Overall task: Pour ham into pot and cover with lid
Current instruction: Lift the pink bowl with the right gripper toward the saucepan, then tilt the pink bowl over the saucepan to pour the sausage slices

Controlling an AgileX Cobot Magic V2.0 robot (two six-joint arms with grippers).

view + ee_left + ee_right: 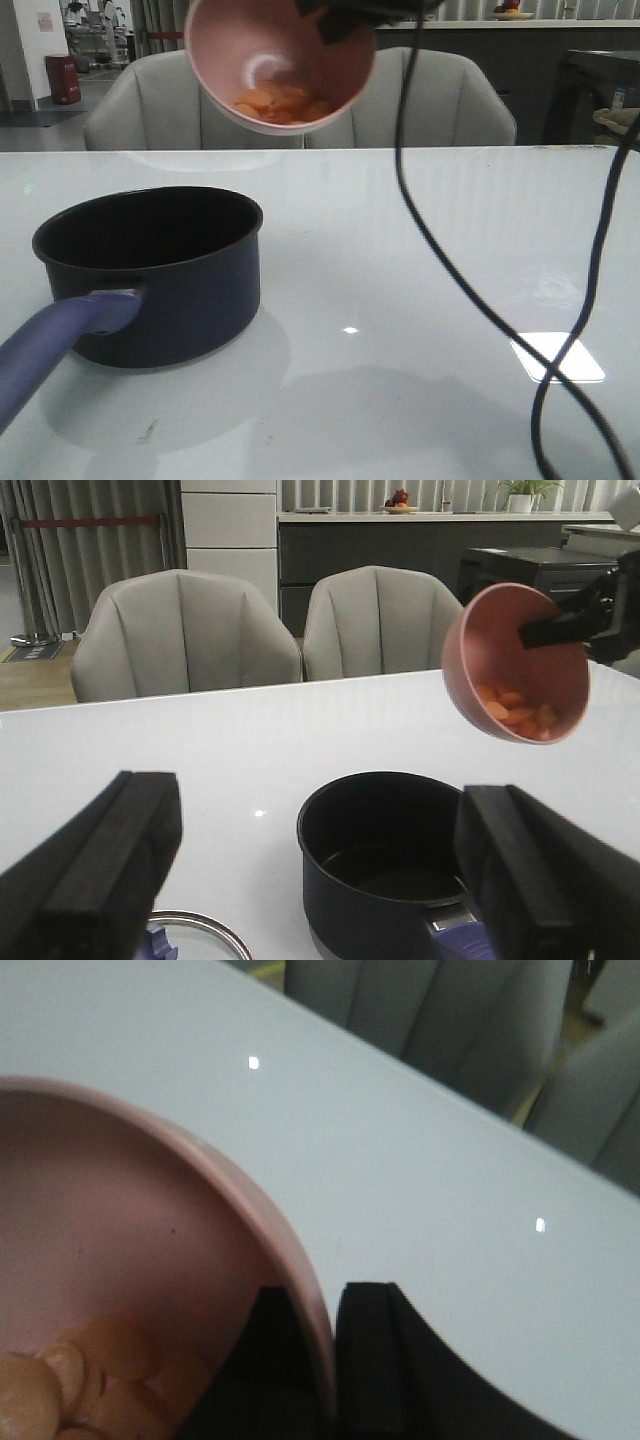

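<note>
Nearest, at about 8 o'clock on the white surface, stands the pot, empty, its handle pointing toward the camera. The lid lies beside it, under the left gripper, whose jaws are spread wide, holding nothing. Farther back, at 12 o'clock, the right gripper pinches the rim of the tilted pink bowl, raised above the surface; the ham is heaped at its lowest side.

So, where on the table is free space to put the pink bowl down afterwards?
The widest bare patch lies right of the pot, though black cables hang across it. The strip between pot and far table edge is bare too. Near the left claw, the lid and pot crowd things.
</note>
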